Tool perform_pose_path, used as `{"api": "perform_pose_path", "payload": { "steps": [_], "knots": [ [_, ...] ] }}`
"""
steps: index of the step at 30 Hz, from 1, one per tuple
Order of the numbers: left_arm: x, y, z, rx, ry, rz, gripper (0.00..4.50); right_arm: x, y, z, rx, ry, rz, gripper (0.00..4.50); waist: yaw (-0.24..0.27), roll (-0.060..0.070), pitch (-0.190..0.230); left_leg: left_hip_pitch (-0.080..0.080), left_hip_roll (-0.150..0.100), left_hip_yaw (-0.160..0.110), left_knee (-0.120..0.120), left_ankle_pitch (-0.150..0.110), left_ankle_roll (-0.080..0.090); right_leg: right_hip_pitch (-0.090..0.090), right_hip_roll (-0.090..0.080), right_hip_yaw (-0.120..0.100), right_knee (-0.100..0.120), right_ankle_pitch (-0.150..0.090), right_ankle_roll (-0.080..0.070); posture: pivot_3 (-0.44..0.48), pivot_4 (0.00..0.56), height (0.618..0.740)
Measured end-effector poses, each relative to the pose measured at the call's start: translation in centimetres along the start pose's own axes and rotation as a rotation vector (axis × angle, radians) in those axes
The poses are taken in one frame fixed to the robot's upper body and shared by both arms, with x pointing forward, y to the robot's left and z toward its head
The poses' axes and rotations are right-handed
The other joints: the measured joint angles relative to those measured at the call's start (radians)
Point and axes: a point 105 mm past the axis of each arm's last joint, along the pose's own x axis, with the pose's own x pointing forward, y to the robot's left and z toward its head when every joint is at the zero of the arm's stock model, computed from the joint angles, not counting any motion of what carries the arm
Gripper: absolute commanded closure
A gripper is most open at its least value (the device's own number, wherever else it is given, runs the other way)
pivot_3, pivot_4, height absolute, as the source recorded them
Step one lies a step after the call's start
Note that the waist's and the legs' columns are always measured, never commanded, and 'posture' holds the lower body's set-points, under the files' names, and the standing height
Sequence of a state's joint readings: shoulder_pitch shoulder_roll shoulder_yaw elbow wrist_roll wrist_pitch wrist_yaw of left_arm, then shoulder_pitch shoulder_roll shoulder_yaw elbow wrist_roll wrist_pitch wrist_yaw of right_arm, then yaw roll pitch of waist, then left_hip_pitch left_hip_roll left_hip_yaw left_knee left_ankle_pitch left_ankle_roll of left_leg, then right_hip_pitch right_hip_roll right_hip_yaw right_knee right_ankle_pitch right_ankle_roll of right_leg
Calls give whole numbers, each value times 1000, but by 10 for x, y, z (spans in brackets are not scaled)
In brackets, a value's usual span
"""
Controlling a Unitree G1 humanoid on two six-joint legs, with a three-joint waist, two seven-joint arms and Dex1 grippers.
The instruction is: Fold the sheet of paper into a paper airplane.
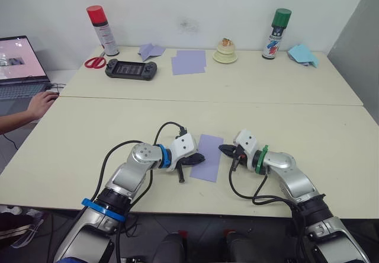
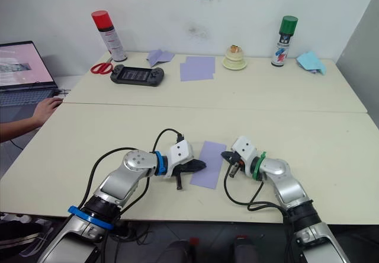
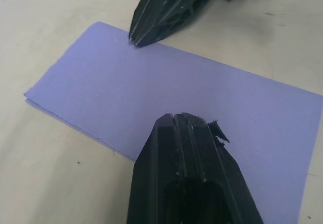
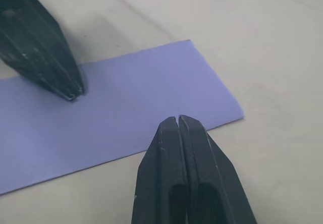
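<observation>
the sheet of paper (image 1: 208, 157) is lying flat on the near table (image 1: 83, 150), already doubled into a narrow strip, with two layered edges showing at one long side in the left wrist view. in the head views its long axis is running from about 1 o'clock down to 7 o'clock, directly between the two arms. the left gripper (image 1: 198, 158) is sitting at the strip's 9 o'clock side, its black fingers pressed together with the tip resting on or just over the paper's left long edge. the right gripper (image 1: 225, 150) is sitting at the 3 o'clock side, fingers likewise closed to a point and holding nothing, its tip just at the right long edge. both arms are about equally near, so either could pin while the other works. the next fold probably depends on getting a fingertip under a corner at the far, 1 o'clock end. there is bare tabletop all around the strip, and the near table edge at 6 o'clock is leaving only modest room for dragging the paper closer.
</observation>
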State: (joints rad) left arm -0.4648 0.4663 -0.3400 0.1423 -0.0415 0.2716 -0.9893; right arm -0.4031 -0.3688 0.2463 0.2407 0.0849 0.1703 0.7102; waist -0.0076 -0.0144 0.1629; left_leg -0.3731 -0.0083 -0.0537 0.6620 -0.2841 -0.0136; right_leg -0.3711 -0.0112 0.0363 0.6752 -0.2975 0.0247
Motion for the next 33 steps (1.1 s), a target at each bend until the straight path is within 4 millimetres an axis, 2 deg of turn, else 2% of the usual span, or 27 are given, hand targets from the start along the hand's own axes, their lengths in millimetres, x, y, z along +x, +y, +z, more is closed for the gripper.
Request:
{"api": "perform_pose_path", "payload": {
  "steps": [9, 17, 18, 27, 33],
  "knots": [
    [0, 1, -2, 3, -2, 4, 4500, 11, -24, 0, -29, 23, -103, 4460, -1, 0, 0, 7, 0, 1, -1, 0, 1, 2, 0, 1, 0, 0, 0, 0, 150, 740],
    [1, 0, -1, 15, -9, -3, 4500, 5, -40, 2, 14, -15, -159, 4460, 2, 0, 0, 4, 0, 1, -1, 0, 1, 3, 0, 1, 0, 0, 0, 0, 150, 740],
    [1, -1, -2, 15, -9, -5, 4500, 3, -40, 2, 26, -24, -153, 4460, 2, 0, 0, 2, 0, 1, -1, 0, 1, 2, 0, 1, 0, 3, -4, 0, 150, 740],
    [1, -2, 0, 20, -17, -7, 4500, -13, -10, 12, 24, -61, -3, 4460, 4, 1, 1, -6, 0, 0, -1, 0, 1, -6, 0, 0, 0, 3, -5, 0, 150, 740],
    [1, -1, -1, 18, -15, -7, 4500, -12, 21, 5, 8, -27, 105, 4460, 5, 2, 1, -6, 0, 0, 0, 0, 1, -6, 0, 0, 0, 2, -3, 0, 150, 740]
  ]
}}
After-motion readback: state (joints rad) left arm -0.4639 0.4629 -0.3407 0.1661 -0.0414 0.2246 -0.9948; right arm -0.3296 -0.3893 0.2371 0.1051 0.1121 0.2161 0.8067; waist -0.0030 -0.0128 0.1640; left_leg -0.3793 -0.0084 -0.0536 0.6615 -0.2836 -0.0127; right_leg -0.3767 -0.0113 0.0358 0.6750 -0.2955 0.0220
